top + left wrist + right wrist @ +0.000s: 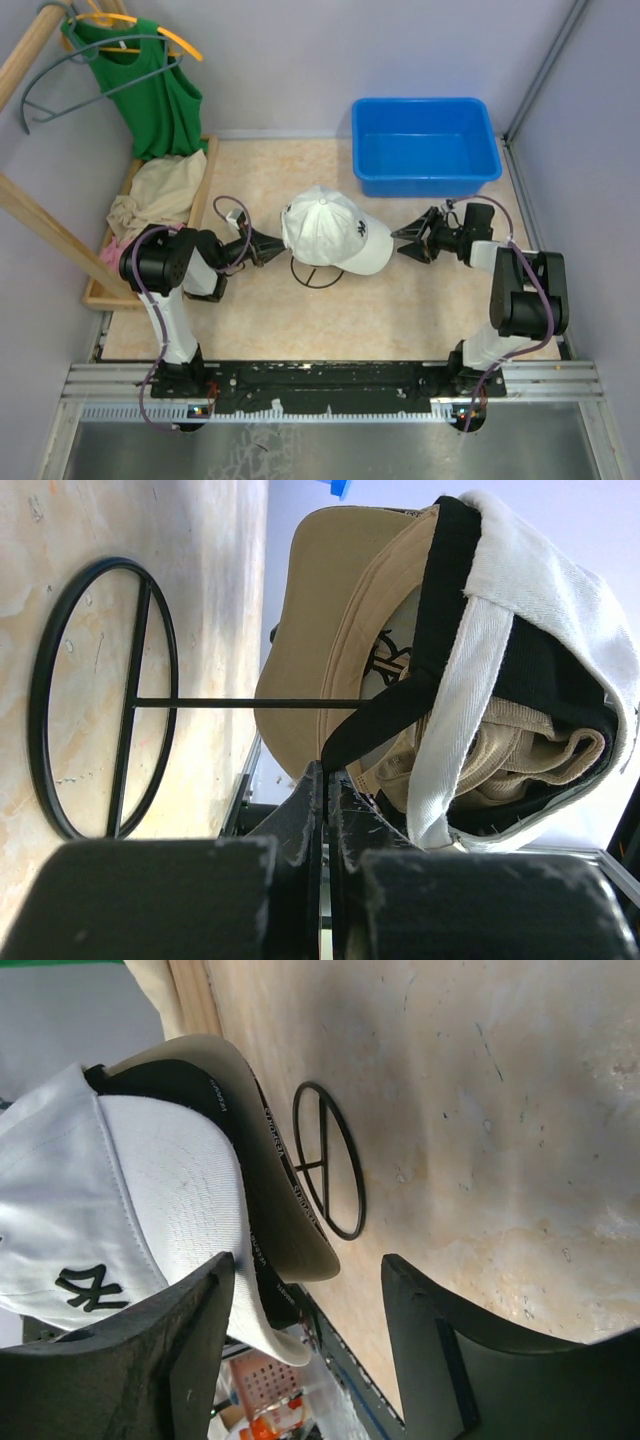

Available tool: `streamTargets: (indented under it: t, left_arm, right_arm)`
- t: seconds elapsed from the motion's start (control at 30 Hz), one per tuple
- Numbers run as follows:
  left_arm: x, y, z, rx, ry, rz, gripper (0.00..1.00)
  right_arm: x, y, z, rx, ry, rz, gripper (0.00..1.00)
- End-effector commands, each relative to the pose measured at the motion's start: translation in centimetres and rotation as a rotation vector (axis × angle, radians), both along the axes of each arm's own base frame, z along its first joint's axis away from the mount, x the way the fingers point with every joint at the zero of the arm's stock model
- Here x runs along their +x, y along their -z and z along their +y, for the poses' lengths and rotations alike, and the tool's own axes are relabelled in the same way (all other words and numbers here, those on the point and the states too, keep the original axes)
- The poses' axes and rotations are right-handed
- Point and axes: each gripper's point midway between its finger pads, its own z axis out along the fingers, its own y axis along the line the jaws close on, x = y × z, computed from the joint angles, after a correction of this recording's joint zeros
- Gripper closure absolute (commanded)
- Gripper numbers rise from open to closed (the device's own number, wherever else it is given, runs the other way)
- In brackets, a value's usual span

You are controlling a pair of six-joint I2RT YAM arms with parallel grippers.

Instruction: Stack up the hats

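Three hats sit nested on a wire stand [100, 702] at the middle of the surface [400, 310]. The white cap [325, 235] is outermost, with a black cap [550, 670] and a tan cap [310, 630] showing beneath it in the left wrist view. The right gripper [415, 240] hangs just beside the brims, its fingers [180, 1350] spread apart and gripping nothing. The left gripper [265, 248] is at the rear of the stack with its fingers [300, 820] clenched together at the caps' back edge; whether they pinch any fabric cannot be told.

The stacking looks all but done, so the job now is to let go cleanly. The right arm would best back straight away from the brims, keeping its near finger off the white peak it overlaps in its own camera. The stand is thin and top-heavy, and a sideways brush could tip it. The left arm should ease off level without tugging the rear straps, so that the brims stay lined up.
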Motion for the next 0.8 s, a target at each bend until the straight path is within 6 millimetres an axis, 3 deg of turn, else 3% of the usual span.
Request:
streamTargets:
  t: [0.0, 0.2, 0.47, 0.77]
  left_arm:
    - [-0.9, 1.2, 0.4, 0.032, 0.003, -0.013, 1.00]
    - [-1.5, 2.0, 0.4, 0.050, 0.013, -0.002, 1.00]
    - [-1.4, 0.2, 0.4, 0.037, 0.009, -0.060, 1.00]
    - [-0.9, -2.7, 0.4, 0.028, 0.005, -0.151, 0.77]
  right_arm:
    - [1.4, -2.3, -0.5, -0.051, 0.011, -0.105, 0.37]
    - [1.2, -3.2, -0.2, -0.011, 0.009, -0.125, 0.35]
    - [1.6, -5.1, -0.2, -0.008, 0.008, -0.170, 0.36]
    - [1.9, -5.7, -0.2, -0.003, 0.010, -0.185, 0.35]
